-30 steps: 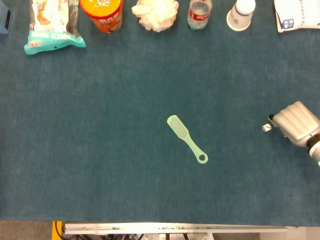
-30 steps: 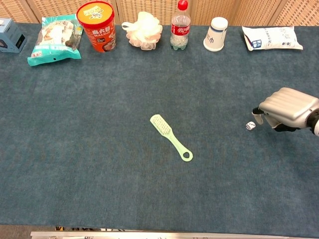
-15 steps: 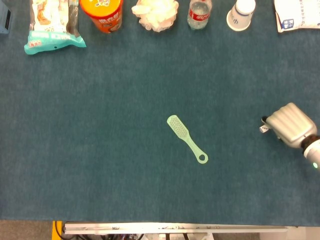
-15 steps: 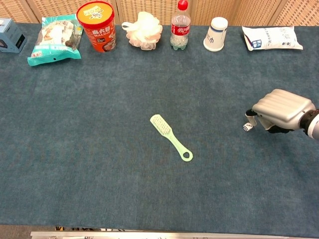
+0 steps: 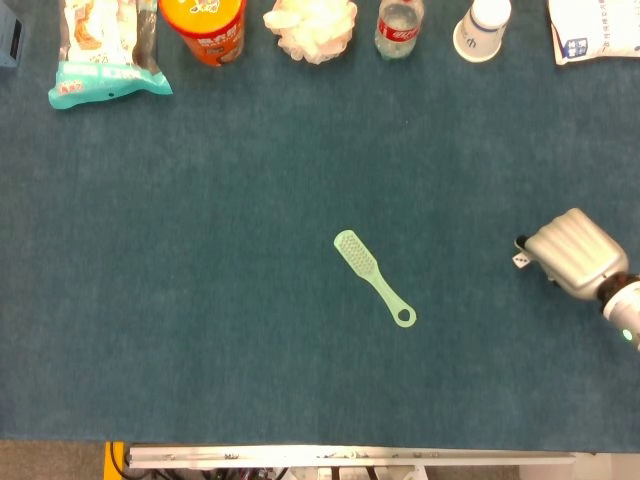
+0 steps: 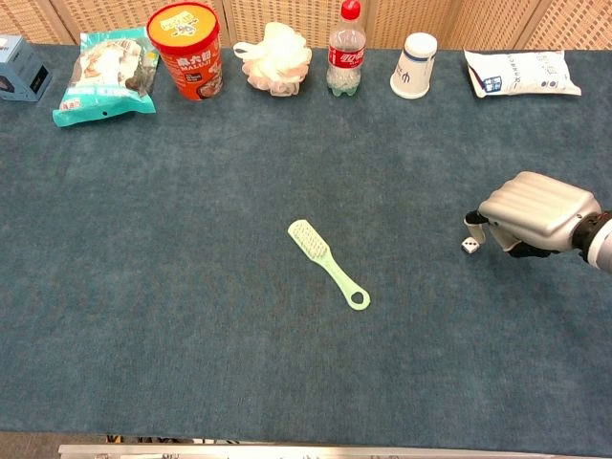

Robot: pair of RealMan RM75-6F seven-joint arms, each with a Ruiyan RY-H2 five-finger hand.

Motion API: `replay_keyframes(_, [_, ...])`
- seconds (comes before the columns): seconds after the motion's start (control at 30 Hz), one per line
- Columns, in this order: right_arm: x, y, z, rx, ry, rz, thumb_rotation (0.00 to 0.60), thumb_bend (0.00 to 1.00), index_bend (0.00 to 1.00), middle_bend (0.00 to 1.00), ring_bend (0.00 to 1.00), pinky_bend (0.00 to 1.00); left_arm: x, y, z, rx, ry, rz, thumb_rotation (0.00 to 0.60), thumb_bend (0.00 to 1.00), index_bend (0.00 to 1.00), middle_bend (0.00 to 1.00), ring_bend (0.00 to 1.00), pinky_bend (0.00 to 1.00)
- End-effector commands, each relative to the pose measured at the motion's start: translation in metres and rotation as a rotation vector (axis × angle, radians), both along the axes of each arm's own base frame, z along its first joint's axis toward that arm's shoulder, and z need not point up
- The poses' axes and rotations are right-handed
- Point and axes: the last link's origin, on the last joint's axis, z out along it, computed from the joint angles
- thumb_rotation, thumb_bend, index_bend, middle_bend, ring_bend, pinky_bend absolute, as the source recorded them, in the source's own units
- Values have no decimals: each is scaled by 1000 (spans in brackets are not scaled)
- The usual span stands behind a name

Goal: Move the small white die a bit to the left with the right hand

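Note:
The small white die [image 5: 520,260] [image 6: 469,246] lies on the blue cloth near the table's right side. My right hand [image 5: 570,252] [image 6: 531,208] is just right of it, fingers curled in with nothing inside them. Its fingertips [image 6: 475,221] reach down to the die's right side and seem to touch it. My left hand appears in neither view.
A green brush [image 5: 374,276] [image 6: 328,263] lies mid-table, well left of the die. Along the far edge stand a snack bag [image 6: 103,74], noodle cup [image 6: 185,49], white bath puff [image 6: 275,57], cola bottle [image 6: 345,52], paper cup [image 6: 415,65] and white pouch [image 6: 519,72].
My right hand has slid to the left across the cloth, and the die has moved a short way left along with its fingertips.

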Motion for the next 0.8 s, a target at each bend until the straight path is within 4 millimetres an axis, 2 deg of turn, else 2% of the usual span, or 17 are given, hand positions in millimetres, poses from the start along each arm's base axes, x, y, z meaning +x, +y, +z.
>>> replay_keyframes(0.03, [1,0,0,2,-2,2,600,974,462,944,927,933,0,0,1,3,1,3,600,0,358,350,263,346])
replay_keyframes(0.5, [10,4,-1,6,-24,34,600,974,462,944,927,933,0,-2,5,22,-8,-2,600,0,359,350,263,347])
replay_keyframes(0.63, [12,8,4,-6,-39,41,600,974,462,944,927,933,1,-2,4,18,-14,-4,600,0,359,350,263,347])
replay_keyframes(0.8, [12,16,21,-51,-74,46,600,974,462,940,922,933,1,-2,3,8,-11,-7,600,0,359,350,263,347])
